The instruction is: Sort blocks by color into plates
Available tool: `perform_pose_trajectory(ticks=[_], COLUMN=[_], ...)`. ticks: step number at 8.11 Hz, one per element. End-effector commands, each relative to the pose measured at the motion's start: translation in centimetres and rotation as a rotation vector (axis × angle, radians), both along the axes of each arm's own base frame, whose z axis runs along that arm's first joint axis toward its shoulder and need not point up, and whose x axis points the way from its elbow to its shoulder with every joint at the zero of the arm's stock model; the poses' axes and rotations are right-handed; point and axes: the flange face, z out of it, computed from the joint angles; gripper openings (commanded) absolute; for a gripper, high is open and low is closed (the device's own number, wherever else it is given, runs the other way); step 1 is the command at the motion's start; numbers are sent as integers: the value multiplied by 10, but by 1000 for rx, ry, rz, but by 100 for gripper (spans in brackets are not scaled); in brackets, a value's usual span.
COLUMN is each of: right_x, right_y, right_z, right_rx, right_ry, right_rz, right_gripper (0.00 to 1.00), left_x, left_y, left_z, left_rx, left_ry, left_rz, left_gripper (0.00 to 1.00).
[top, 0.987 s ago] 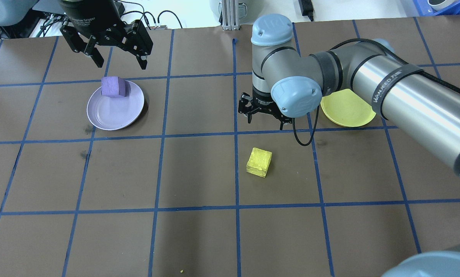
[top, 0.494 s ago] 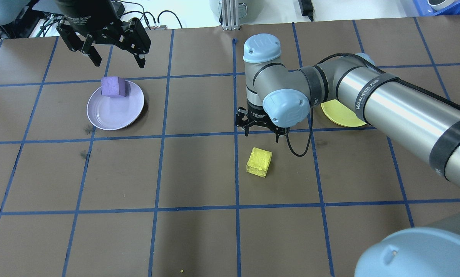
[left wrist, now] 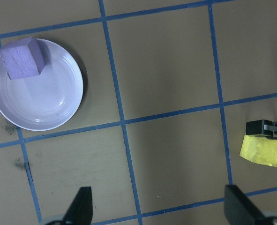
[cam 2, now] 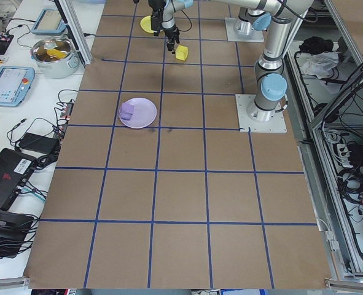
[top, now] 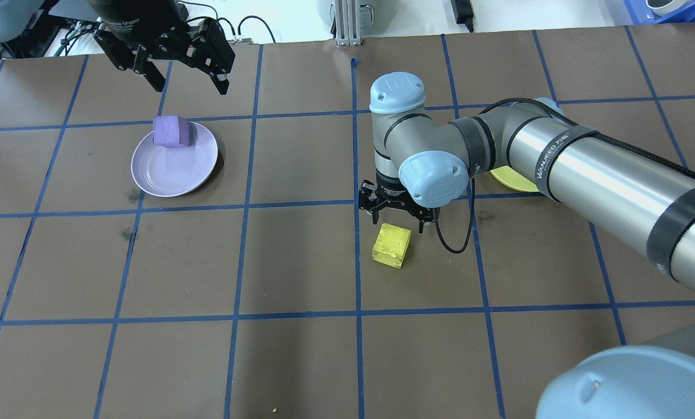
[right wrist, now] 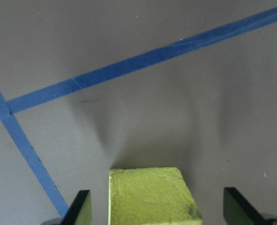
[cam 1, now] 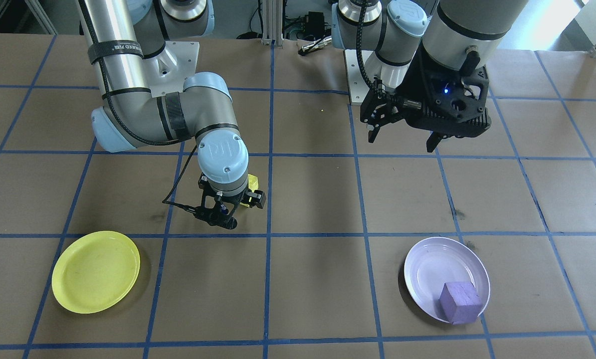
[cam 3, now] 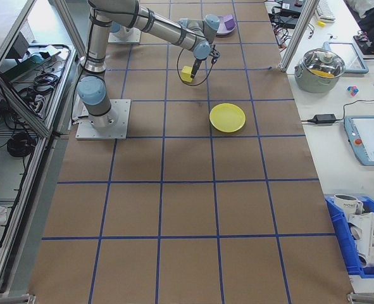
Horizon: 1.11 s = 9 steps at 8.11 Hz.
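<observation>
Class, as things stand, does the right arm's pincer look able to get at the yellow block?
Probably yes. The right pincer hangs open right by the yellow block, which sits alone on the table; the wrist view shows nothing between the fingertips and the block.

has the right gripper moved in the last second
Yes. The right gripper has moved down, from beside the yellow plate to just above the yellow block.
</observation>
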Motion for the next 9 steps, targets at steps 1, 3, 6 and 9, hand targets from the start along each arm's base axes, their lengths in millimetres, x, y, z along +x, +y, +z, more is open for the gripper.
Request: perform_pose_trajectory(ticks=[1,3,6,9], right_x=[2,14,18,16], right_y=[10,17,17,8], right_z=[-7,-11,-10,9], right_rx=[30,38,40,-5], right_ry=[-25,-31,-59,-76], right_rz=[-6,18,19,48], right_gripper=[100,89,0,0], left_x=[0,7,9,8], left_y=[0,1,2,1], left_z=[7,-5,-12,-13], left_rx=[-36,-13,-1,-1], left_ry=[16,-50,-66,-66], left_rz=[-19,-14,-15,-15], left_gripper=[100,100,100,100])
